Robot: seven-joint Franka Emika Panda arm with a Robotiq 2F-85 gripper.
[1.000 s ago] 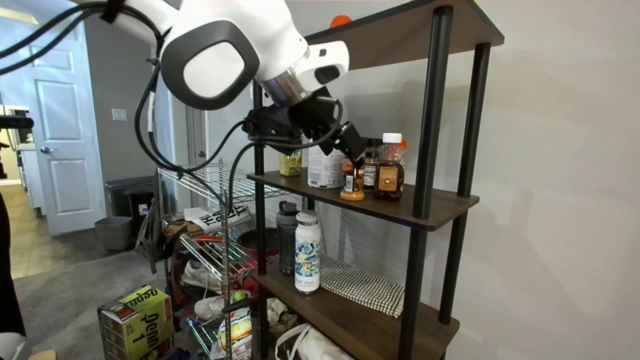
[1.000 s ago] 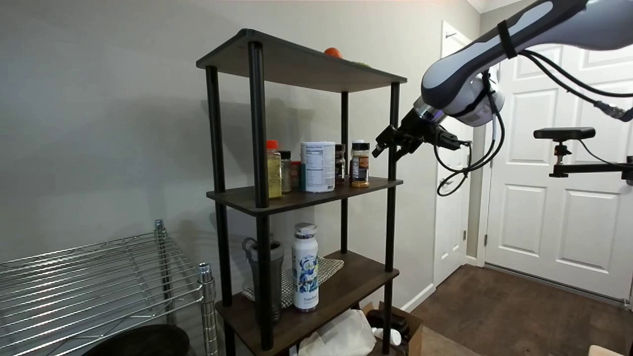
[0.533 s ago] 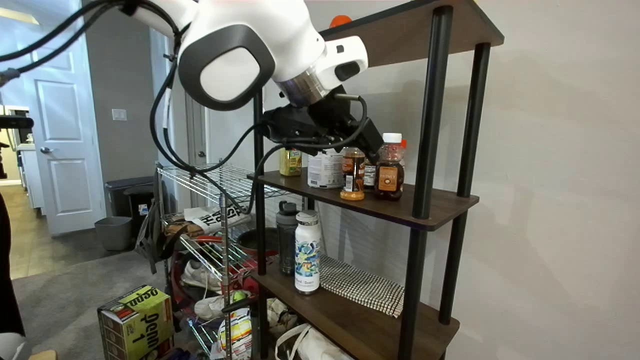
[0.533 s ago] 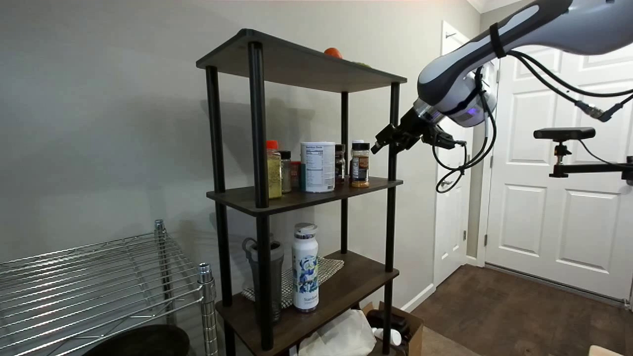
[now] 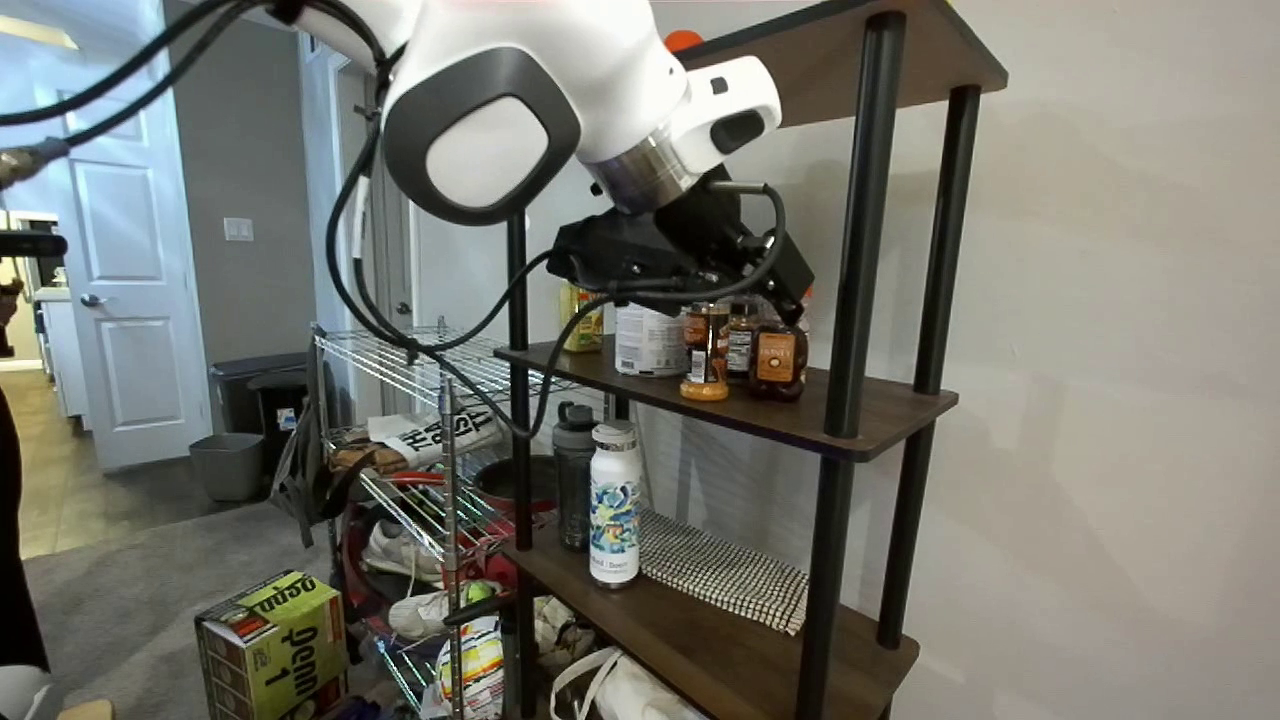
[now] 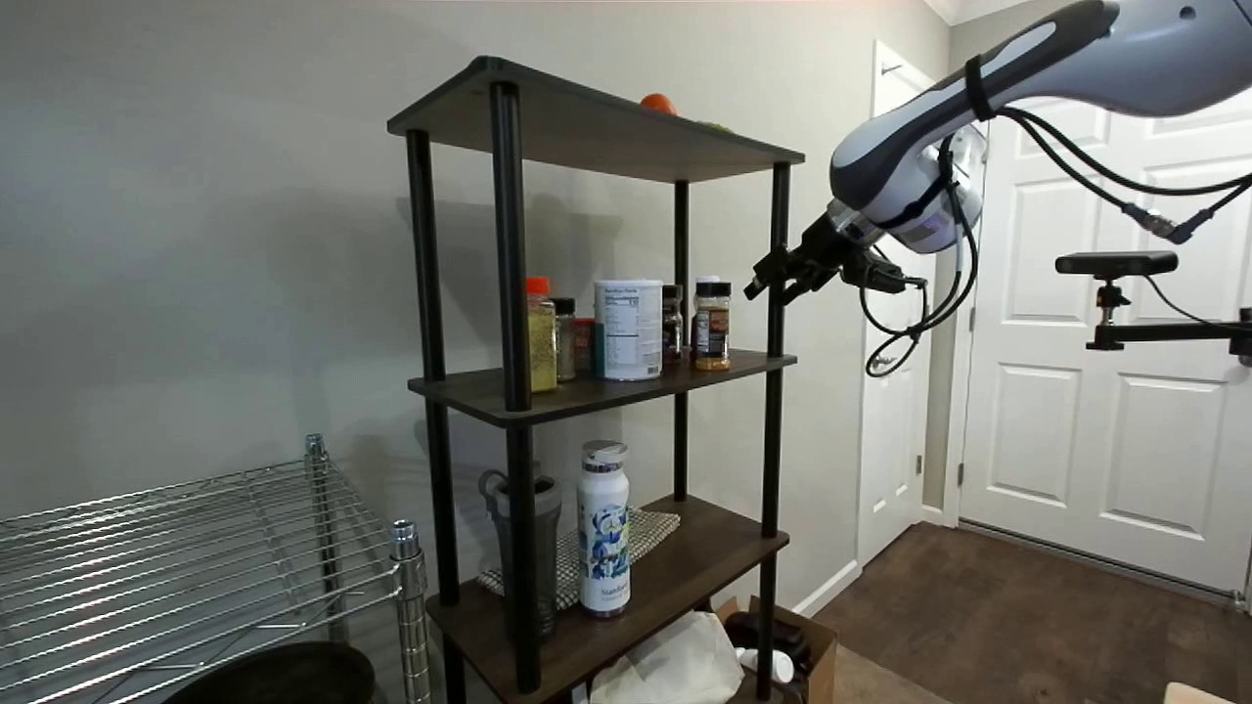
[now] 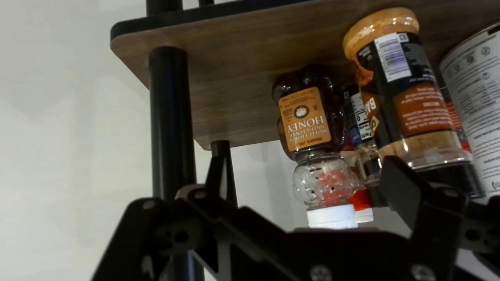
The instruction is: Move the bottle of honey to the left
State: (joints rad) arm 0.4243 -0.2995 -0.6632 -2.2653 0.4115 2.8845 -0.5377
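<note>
On the middle shelf [image 5: 895, 402], near one end, the bottle of honey [image 7: 304, 119], white-capped and orange-labelled, stands upright just beside a black-lidded spice jar [image 7: 406, 97]. I have the gripper [image 7: 306, 171] angled down toward the honey, fingers [image 7: 402, 191] spread wide, and in my wrist view the bottle shows in the gap between them, though I cannot tell whether either one touches anything. Past the spice jar I see a white canister [image 5: 648, 342], and on the lower shelf [image 5: 730, 650], upright, a white flask [image 5: 614, 515] with a colourful print.
</note>
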